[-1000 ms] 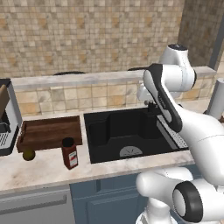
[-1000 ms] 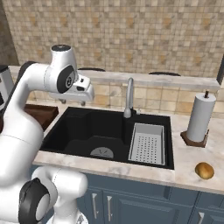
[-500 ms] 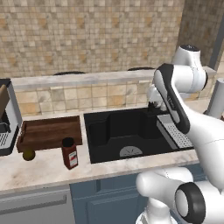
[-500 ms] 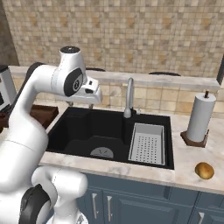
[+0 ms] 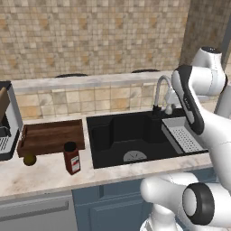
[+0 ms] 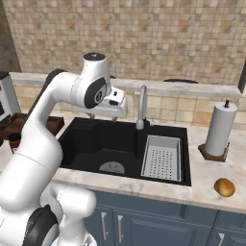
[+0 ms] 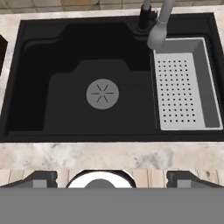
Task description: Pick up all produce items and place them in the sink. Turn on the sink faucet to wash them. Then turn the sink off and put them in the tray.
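From the left base view, the black sink [image 5: 135,135] sits in the pale stone counter [image 5: 45,173] with its round grey drain [image 5: 134,156] near the front; the grey rack [image 5: 182,137] fills the basin's right end; the curved faucet [image 5: 159,92] rises behind the basin, just left of the rack; the white arm [image 5: 198,108] stands in front of the sink's right part, its upper joint high near the wall. Left of the sink the brown wooden tray [image 5: 52,135] lies flat on the counter; the small olive-brown fruit [image 5: 30,159] rests on the counter just at the tray's front left corner, outside it; the red-labelled jar [image 5: 71,158] stands upright in front of the tray's right end; a coffee machine [image 5: 8,122] stands at the far left.

From the right base view, the arm bends over the sink's back left, and the hand [image 6: 113,102] hangs above the basin, left of the faucet [image 6: 141,106]; the finger tips show just below the hand. The rack [image 6: 162,156] lies in the basin's right side; the paper towel roll [image 6: 219,129] stands upright on the counter to the right; the orange-yellow fruit [image 6: 224,187] lies on the counter near the front edge, in front of the roll and well apart from the sink [image 6: 96,141].

The hand view looks straight down into the sink [image 7: 65,70]; the drain [image 7: 103,93] is near its middle, the rack [image 7: 183,87] on the right, the faucet spout [image 7: 158,30] ending above the rack's upper left corner; the gripper [image 7: 112,177] has its two dark tips spread wide apart at the bottom, with nothing between them.
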Tool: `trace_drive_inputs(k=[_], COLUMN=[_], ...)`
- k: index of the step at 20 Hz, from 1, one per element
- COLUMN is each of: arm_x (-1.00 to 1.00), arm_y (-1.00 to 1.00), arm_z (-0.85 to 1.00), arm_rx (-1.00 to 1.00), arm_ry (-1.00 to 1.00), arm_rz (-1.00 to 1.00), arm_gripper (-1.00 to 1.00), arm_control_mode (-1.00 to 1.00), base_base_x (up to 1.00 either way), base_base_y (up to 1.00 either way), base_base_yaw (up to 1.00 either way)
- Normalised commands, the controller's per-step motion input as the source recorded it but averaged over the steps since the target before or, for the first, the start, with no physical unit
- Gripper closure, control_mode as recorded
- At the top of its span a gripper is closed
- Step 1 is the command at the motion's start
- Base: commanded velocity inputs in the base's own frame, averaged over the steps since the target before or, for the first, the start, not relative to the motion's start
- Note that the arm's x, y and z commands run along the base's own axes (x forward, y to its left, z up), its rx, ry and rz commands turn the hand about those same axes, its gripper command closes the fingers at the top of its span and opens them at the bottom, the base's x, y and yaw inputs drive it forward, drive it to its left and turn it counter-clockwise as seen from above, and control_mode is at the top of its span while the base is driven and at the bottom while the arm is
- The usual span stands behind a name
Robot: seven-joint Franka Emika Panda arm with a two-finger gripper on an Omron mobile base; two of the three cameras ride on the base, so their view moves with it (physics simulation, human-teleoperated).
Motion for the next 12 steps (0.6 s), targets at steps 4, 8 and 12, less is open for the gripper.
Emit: trace_drive_inputs(k=[4,8,12], arm_x=[0.0,0.0,0.0], arm_y=[-0.51,-0.54,-0.59], arm_z=[0.0,-0.01,-0.09], arm_rx=[0.0,0.0,0.0], arm_ry=[0.05,0.06,0.07], arm_rz=[-0.05,-0.06,-0.05], arm_gripper=[-1.0,-1.0,-1.0], arm_control_mode=[-1.0,-1.0,-1.0], base_base_x=[0.0,0.0,0.0], base_base_y=[0.0,0.0,0.0], base_base_yaw=[0.0,0.0,0.0])
